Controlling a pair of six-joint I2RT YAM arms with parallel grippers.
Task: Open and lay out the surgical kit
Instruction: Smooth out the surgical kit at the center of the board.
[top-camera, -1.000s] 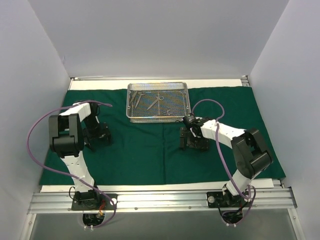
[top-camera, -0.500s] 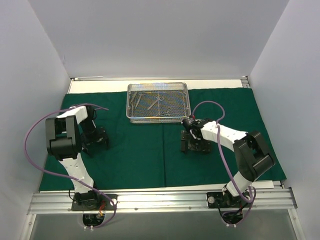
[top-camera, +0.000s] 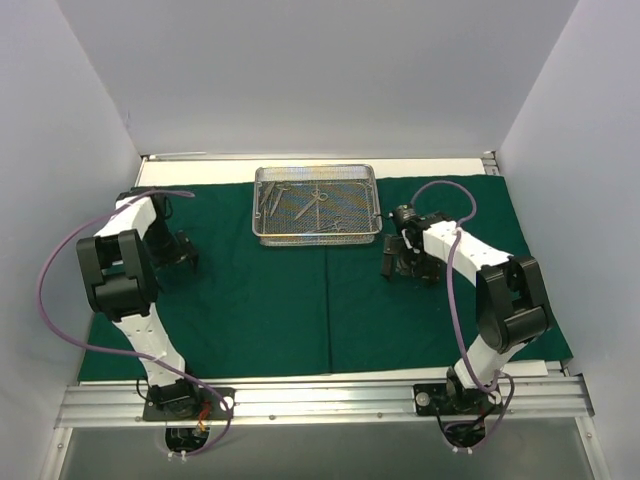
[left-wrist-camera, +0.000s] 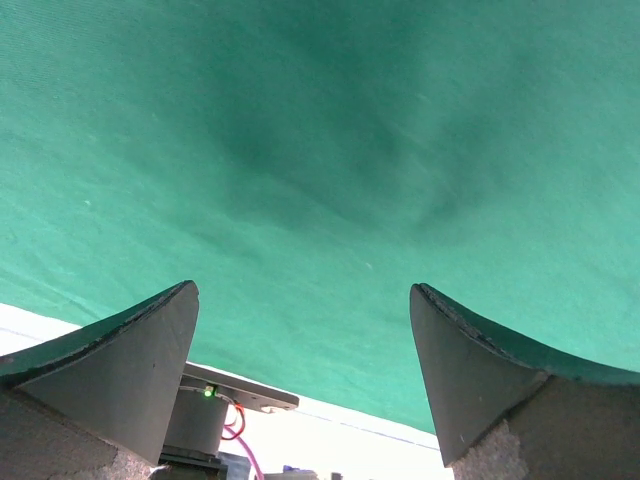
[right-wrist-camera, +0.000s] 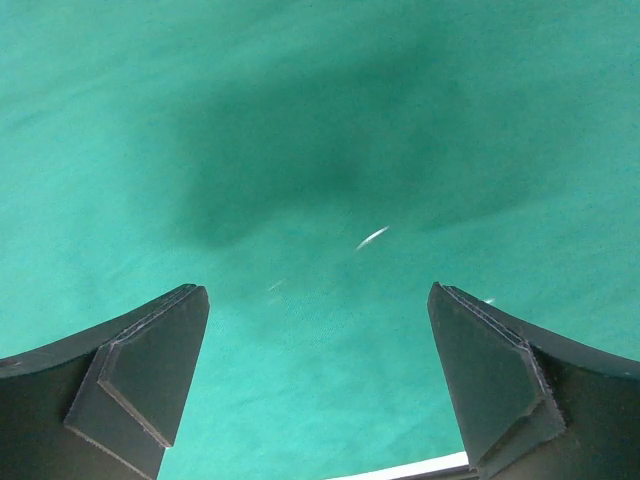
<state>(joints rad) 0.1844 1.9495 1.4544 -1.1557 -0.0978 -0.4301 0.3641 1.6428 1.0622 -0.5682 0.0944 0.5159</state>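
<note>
The green cloth (top-camera: 290, 300) is laid out flat, presumably as a clean field for the instruments. The wire tray (top-camera: 318, 239) is set at the cloth's far edge, with the scissors and forceps (top-camera: 308, 200) not yet taken out of it. The left gripper (top-camera: 178, 262) and right gripper (top-camera: 405, 265) are held spread wide and empty over bare cloth. The tray lies ahead of the 2 grippers and between them, nearer the right one.
</note>
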